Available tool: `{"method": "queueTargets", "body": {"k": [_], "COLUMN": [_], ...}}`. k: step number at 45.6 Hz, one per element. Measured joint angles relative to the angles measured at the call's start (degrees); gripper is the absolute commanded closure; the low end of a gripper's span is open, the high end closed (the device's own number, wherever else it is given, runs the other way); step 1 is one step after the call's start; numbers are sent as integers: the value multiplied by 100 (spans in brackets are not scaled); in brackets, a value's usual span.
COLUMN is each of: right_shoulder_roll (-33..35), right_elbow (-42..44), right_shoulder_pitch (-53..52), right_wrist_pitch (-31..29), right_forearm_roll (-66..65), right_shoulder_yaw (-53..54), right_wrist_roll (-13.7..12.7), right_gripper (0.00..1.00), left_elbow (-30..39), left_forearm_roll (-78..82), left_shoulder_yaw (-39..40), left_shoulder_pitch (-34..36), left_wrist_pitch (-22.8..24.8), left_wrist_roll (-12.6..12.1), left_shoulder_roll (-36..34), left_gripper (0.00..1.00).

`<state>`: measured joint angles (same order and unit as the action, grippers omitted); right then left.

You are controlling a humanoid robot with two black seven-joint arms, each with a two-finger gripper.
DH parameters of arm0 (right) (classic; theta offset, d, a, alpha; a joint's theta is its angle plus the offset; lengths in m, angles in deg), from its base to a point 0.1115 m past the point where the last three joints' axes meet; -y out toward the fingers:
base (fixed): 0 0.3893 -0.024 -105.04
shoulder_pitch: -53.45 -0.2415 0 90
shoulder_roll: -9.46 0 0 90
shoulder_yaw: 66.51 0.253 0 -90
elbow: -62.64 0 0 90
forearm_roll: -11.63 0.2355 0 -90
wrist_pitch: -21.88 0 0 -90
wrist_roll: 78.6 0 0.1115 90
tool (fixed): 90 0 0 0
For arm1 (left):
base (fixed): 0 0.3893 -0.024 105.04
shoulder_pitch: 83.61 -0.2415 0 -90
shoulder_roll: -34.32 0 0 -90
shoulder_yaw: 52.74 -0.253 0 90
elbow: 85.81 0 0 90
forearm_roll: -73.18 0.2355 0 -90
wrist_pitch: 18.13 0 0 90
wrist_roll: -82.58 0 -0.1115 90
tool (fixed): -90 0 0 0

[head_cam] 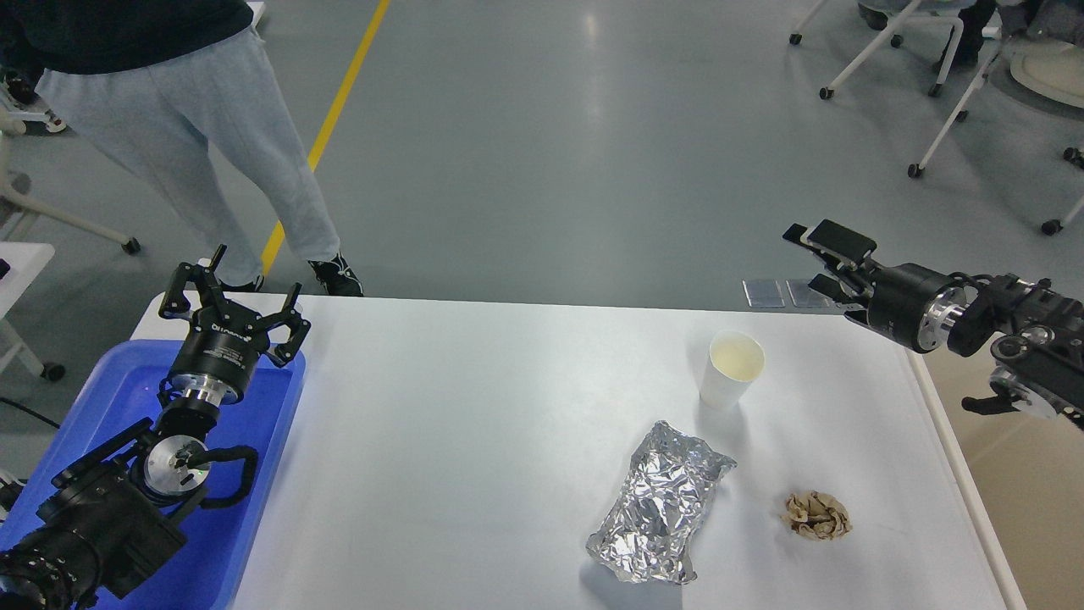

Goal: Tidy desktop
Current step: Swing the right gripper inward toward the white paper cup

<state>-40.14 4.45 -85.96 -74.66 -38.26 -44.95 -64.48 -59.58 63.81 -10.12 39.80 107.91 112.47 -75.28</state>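
Crumpled foil (660, 507) lies low on the white worktop (474, 424), a paper wad (816, 516) beside it, a cup (732, 368) behind; left tool (235, 292) spread wide, empty, above the blue tray (262, 474); right tool (820, 258) parted, empty, off the edge.

A white tabletop (474, 440) is being shown with a blue tray (262, 474), silver foil (660, 508), white cup (730, 369) and brown paper wad (816, 516).

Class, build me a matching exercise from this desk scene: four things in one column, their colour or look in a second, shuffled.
Things:
1. paper cup
2. foil packet
3. crumpled paper ball
4. tray

Looks:
A. shiny silver
B. blue
C. white
D. brown

Pairs: 1-C, 2-A, 3-D, 4-B
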Motion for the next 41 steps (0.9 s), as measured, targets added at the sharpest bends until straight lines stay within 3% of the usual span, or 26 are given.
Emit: {"method": "queueTargets", "body": {"k": [18,41], "right_shoulder_roll": [-227,-1446], "right_elbow": [30,1467], "right_shoulder_pitch": [-1494,-1276], "right_wrist_pitch": [205,1037], "right_forearm_roll": [-1347,-1719], "right_shoulder_yaw": [-2598,-3677], "right_wrist_roll": [-283,-311], "right_gripper": [0,0], "left_elbow": [-1,0], "left_forearm_roll": [-2,-2], "left_shoulder_yaw": [0,0], "left_shoulder_pitch": [0,-1], "left_wrist_pitch": [0,0], "left_wrist_roll": [0,0], "left_shoulder_roll": [0,0], "left_gripper": [0,0]}}
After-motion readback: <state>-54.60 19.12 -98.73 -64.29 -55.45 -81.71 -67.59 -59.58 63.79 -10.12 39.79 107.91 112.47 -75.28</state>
